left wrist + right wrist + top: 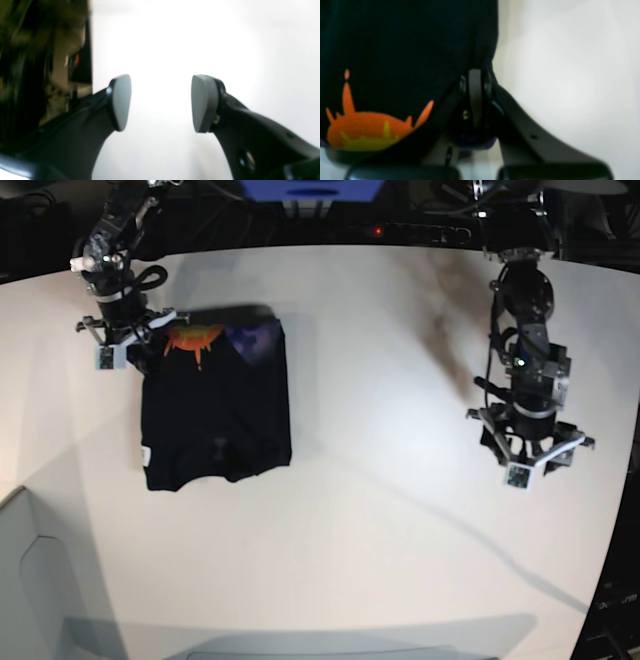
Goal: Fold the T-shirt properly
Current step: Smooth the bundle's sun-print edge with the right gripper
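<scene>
The black T-shirt (220,410) lies folded into a rough rectangle on the left part of the white table (380,510). Its orange sun print (193,338) and purple print (250,340) face up at the far edge, and a small white tag (146,454) shows at its near left. My right gripper (135,345) is at the shirt's far left corner. In the right wrist view it (475,75) is shut on the black cloth (407,37), which drapes over its left finger beside the sun print (365,127). My left gripper (535,462) hovers far to the right, open and empty (161,102).
A dark smudge-like shadow (440,330) marks the table at the far middle right. A pale grey box corner (20,580) sits at the near left. Dark equipment lines the far edge (320,210). The table's right edge curves close behind the left arm.
</scene>
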